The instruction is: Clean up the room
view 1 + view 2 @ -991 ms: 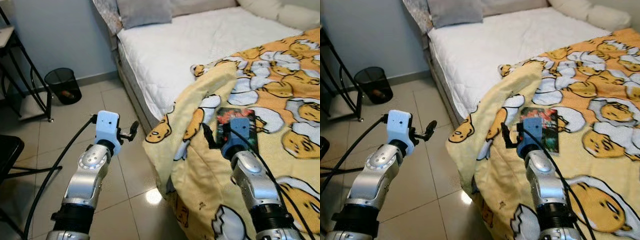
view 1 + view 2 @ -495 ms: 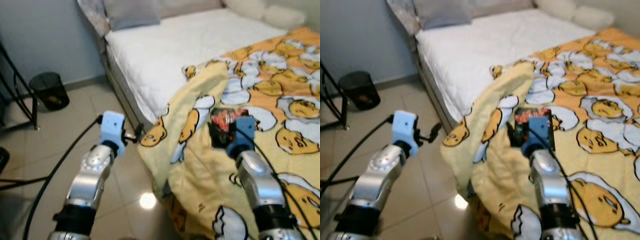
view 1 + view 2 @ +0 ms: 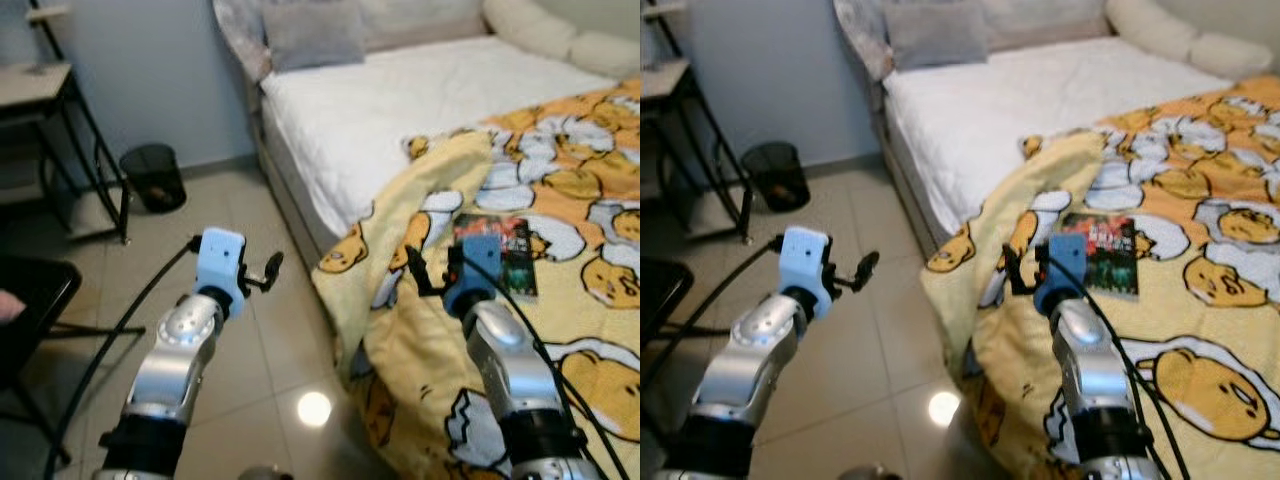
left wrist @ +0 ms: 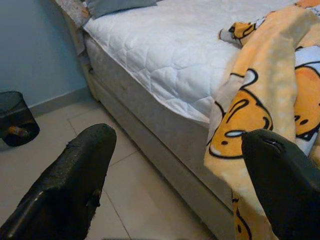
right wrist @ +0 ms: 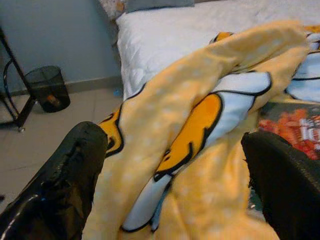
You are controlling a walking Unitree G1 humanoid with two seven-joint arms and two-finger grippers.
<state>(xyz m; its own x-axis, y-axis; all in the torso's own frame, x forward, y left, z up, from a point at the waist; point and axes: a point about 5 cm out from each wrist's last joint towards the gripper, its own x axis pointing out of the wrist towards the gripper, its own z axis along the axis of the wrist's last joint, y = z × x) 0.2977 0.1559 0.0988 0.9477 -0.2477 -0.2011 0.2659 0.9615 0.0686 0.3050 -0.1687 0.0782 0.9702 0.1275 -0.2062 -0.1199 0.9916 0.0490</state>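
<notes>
Since the earlier pictures the head camera has swung, so the whole scene has slid toward 3 o'clock and more of the floor and a dark chair seat [image 3: 25, 300] show at 9 o'clock; both arms have kept about the same pose.

Left gripper [image 3: 272, 268] hangs over the glossy beige floor tiles [image 3: 250, 350], its jaws spread wide and holding nothing, pointing toward the bed's side at 3 o'clock. Right gripper [image 3: 428, 272] sits above the draped blanket edge, jaws likewise wide apart and empty, with a raised fold of the cloth between the black fingers [image 5: 60, 185] in the right wrist view.

A soft yellow fleece blanket [image 3: 1160, 330], printed with orange-and-white egg cartoon figures, lies crumpled over the near half of the bed and spills down over its edge toward the floor at 6 o'clock. On it, just beyond the right gripper at 1 o'clock, lies a flat rectangular book [image 3: 1102, 252] with a dark, glossy red-and-green cover, partly hidden by the blue wrist housing in the left eye view.

White quilted mattress [image 3: 400, 110] is bare at 12 o'clock, with a grey pillow [image 3: 312, 32] and pale cushions at its head. A black mesh wastebasket [image 3: 152, 176] stands by the blue-grey wall at 10 o'clock, something orange inside it, beside the thin black metal legs of a desk [image 3: 30, 85].
</notes>
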